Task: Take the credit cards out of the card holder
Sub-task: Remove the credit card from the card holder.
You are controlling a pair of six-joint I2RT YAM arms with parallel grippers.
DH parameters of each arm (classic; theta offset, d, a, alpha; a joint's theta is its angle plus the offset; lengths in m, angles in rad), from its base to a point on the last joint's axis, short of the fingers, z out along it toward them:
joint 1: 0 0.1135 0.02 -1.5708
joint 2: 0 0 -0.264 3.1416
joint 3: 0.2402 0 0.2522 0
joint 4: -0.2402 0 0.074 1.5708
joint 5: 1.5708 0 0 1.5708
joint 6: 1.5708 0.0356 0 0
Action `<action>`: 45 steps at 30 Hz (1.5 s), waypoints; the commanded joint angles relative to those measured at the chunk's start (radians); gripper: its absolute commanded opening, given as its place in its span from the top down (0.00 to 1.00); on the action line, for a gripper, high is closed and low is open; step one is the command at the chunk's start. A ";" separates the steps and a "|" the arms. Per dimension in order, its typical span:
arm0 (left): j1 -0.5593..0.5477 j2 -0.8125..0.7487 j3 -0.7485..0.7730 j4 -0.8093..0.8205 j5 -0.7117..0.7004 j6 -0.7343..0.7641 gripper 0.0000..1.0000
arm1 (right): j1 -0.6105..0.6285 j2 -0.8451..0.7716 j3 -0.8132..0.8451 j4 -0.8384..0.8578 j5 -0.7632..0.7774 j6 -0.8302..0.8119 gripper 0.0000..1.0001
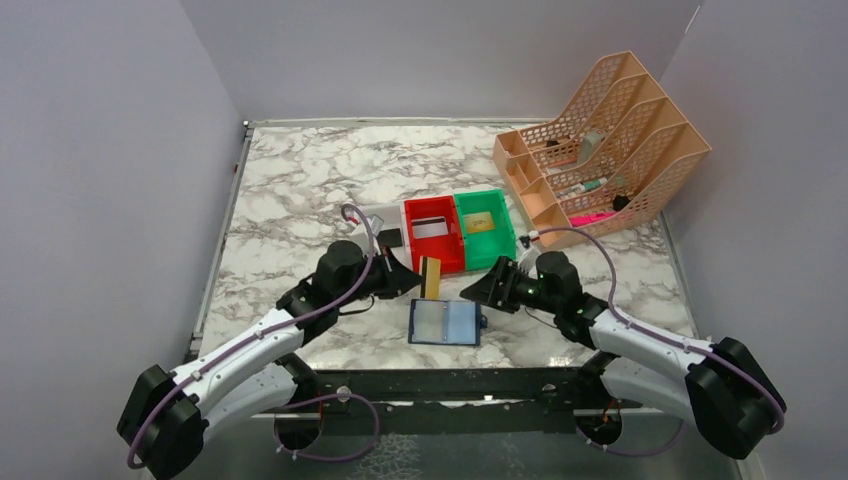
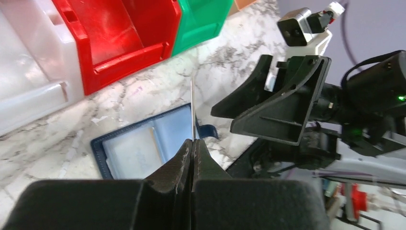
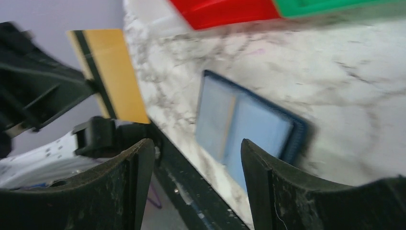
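The left gripper (image 1: 416,278) is clamped on a gold card (image 1: 431,277). The left wrist view shows its fingers (image 2: 184,160) pressed together on the card's near edge. The card stands on edge, off the table. Its long axis runs across the fingertips, and a dark stripe lies along one long side.

From this gripper, the white bin (image 1: 372,222) lies at about 11 o'clock and the red bin (image 1: 447,238) at about 1 o'clock, both near. A pale card seems to lie in the red bin, though it is too small to be sure.

The card holder (image 1: 445,322) lies open and flat on the marble table (image 1: 300,180), at about 5 o'clock from the held card and just beside it. Its long axis runs left to right, and its paler inside faces up. I cannot tell whether any card is still tucked in it.

The right gripper (image 1: 480,288) hovers at about 2 o'clock from the holder. Its jaws are wide apart with nothing between them, and its wrist view looks down on the holder. The green bin (image 1: 502,238) is at 12 o'clock from it.

The coming move probably turns on the left arm. It already has the card clear, and the bins lie close by, along the card's own axis. The left gripper should pass the card to the right one, which closes on it as the left opens.
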State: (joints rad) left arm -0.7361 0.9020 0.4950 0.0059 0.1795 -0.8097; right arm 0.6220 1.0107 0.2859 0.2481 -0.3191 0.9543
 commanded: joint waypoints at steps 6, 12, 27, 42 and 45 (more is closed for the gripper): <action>0.057 -0.030 -0.142 0.342 0.283 -0.182 1.00 | -0.005 0.051 -0.003 0.321 -0.227 0.104 0.24; 0.057 -0.029 -0.132 0.382 0.317 -0.180 1.00 | -0.005 0.136 -0.037 0.512 -0.287 0.193 0.31; 0.057 0.019 -0.127 0.423 0.349 -0.180 1.00 | -0.005 0.201 -0.031 0.665 -0.388 0.235 0.59; 0.057 0.014 -0.144 0.452 0.350 -0.199 1.00 | -0.005 0.231 -0.064 0.790 -0.400 0.293 0.77; 0.056 0.019 -0.142 0.460 0.363 -0.197 1.00 | -0.005 0.226 -0.072 0.810 -0.392 0.306 0.83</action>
State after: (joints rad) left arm -0.6823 0.9192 0.3511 0.4160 0.5079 -1.0073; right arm 0.6201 1.2415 0.2295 0.9806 -0.6975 1.2396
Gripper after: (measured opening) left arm 0.008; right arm 0.205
